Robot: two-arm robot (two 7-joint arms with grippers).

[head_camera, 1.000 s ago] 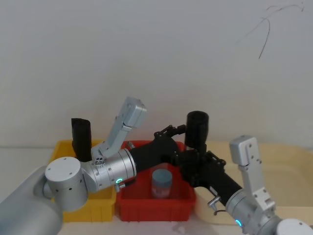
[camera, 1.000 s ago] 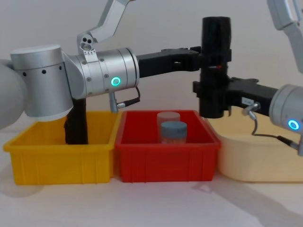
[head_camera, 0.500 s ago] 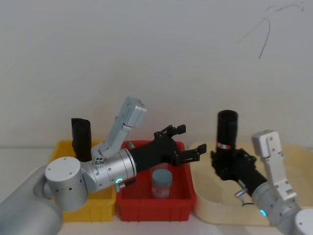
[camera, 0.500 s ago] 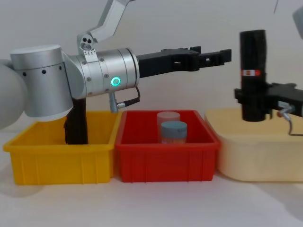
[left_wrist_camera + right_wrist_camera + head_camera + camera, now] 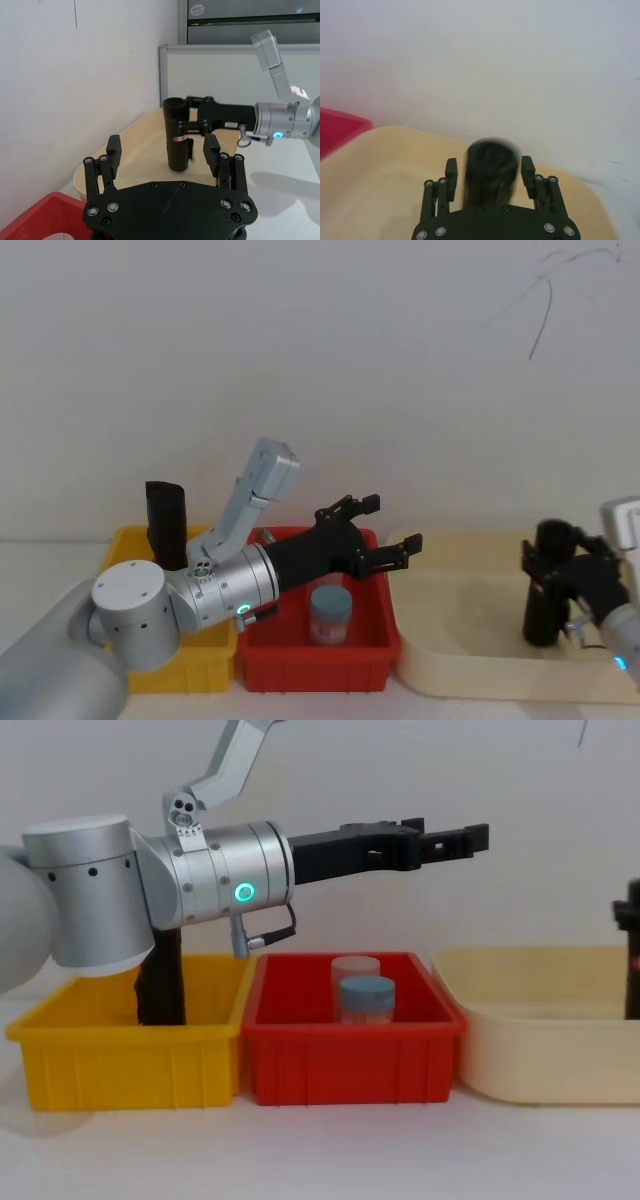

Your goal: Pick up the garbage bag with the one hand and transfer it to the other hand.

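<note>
The garbage bag [image 5: 543,590], a thick black roll with a red-and-white band, stands upright low over the cream tray [image 5: 460,660] at the far right. My right gripper [image 5: 556,572] is open around its middle. In the left wrist view the garbage bag [image 5: 178,136] shows between the open fingers of the right gripper [image 5: 196,125]. In the right wrist view the garbage bag [image 5: 489,175] sits between the fingers [image 5: 451,172]. My left gripper [image 5: 382,532] hangs open and holds nothing above the red bin [image 5: 318,652], well left of the bag. In the chest view the left gripper [image 5: 452,833] points right, and the garbage bag [image 5: 633,960] shows at the right edge.
A yellow bin [image 5: 120,1060] on the left holds a slim plain black roll [image 5: 166,522]. The red bin [image 5: 350,1065] in the middle holds two jars [image 5: 364,998]. The left arm's silver body [image 5: 150,900] spans above both bins. A white wall stands close behind.
The left gripper let go of the bag and stayed in place, open. The right gripper carried the bag to the right and down over the cream tray.
</note>
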